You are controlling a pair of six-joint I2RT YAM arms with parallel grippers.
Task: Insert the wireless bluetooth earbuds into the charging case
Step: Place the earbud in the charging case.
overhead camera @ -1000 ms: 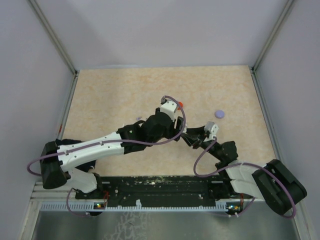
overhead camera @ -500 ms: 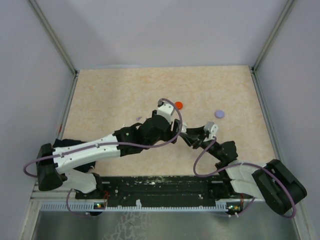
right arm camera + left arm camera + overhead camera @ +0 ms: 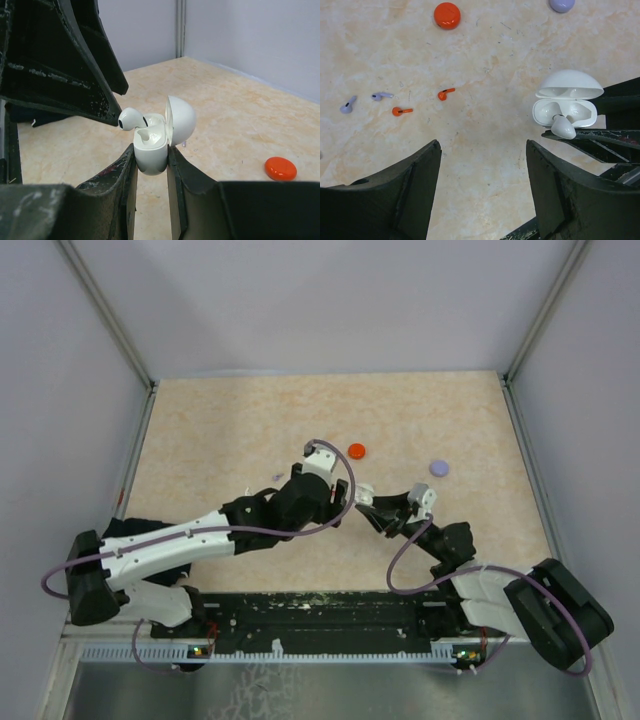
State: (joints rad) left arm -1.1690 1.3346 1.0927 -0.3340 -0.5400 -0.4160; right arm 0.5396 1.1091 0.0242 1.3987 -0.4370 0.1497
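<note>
My right gripper [image 3: 150,152] is shut on an open white charging case [image 3: 151,145], held upright with its lid [image 3: 181,119] tipped back. A white earbud [image 3: 131,119] sits tilted at the case's mouth, its head sticking out; the left wrist view shows it too [image 3: 563,127]. My left gripper [image 3: 483,147] is open and empty, just left of the case [image 3: 565,106]. Two red earbuds [image 3: 446,93] [image 3: 401,111] and two greyish-purple earbuds [image 3: 382,95] [image 3: 347,105] lie loose on the table. In the top view the grippers [image 3: 338,502] [image 3: 368,498] sit close together.
A red disc [image 3: 357,451] and a purple disc [image 3: 438,468] lie beyond the grippers; both also show in the left wrist view [image 3: 447,15] [image 3: 561,4]. Walls and metal posts ring the beige table [image 3: 220,430].
My left arm has drawn back to the left and toward me, uncovering the red disc. The right arm and the case have stayed put.
</note>
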